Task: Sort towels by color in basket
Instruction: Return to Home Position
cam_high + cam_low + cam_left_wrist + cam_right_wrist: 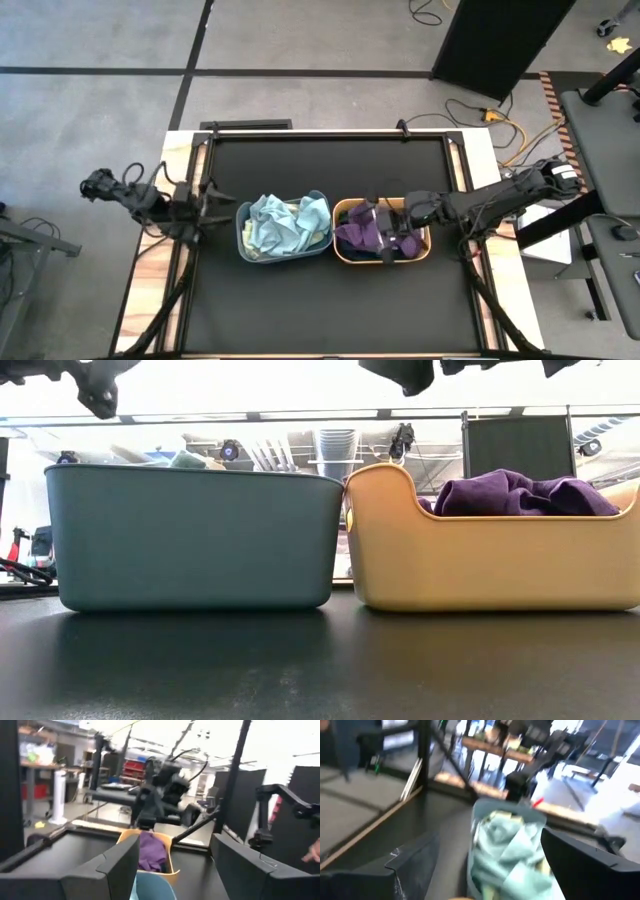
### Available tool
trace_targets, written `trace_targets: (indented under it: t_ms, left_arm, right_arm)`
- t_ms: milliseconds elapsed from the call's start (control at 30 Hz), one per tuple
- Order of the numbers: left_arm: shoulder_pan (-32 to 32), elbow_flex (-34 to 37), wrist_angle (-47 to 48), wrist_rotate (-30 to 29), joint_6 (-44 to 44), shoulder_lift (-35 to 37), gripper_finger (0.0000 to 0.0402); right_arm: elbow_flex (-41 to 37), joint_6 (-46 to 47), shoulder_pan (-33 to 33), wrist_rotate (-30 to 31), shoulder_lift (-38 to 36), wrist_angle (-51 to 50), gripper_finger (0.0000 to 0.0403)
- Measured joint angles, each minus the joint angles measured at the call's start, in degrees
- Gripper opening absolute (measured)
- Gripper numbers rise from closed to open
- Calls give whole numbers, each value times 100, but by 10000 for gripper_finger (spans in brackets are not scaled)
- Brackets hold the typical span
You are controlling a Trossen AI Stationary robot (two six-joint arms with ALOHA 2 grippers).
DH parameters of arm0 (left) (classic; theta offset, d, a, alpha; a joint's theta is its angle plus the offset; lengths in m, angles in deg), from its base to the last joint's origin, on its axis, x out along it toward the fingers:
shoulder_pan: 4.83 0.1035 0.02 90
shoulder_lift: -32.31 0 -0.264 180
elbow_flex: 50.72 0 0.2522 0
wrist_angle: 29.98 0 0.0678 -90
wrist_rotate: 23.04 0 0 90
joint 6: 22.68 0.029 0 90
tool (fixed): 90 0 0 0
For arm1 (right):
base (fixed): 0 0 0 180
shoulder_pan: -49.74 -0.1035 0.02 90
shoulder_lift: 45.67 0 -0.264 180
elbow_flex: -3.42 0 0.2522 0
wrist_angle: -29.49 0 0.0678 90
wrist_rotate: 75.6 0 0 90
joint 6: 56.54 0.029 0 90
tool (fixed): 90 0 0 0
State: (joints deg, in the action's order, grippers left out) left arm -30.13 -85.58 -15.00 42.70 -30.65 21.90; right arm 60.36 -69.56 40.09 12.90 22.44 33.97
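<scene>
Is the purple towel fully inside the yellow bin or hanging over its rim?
Inside: the purple towel lies heaped within the yellow bin, above its rim, nothing draped outside.

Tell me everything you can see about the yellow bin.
The yellow bin looks like plastic, with rounded corners and a rim that dips along one long side. It stands upright on the table, close beside the blue bin. A purple towel is heaped inside, and the right pincer hovers open above it.

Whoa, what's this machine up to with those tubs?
It is sorting by color. The blue bin holds light blue and green towels; the yellow bin has a purple towel on top. The right end effector hovers open over the yellow bin, and the left end effector hangs open beside the blue bin.
</scene>
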Motion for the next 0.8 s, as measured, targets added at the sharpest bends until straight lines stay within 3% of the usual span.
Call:
trace_targets:
  t_ms: [200, 600, 800]
  left_arm:
    - [35, 297, -276, -580, -375, -184, 230]
    - [267, 171, 154, -548, -832, -99, 230]
    - [279, 212, 419, -6, -1277, -389, 230]
  right_arm:
    - [2, -173, 287, 0, -18, 505, 343]
    - [-321, -202, 675, -331, -60, 470, 323]
    - [-321, -260, 668, -320, -68, 478, 316]
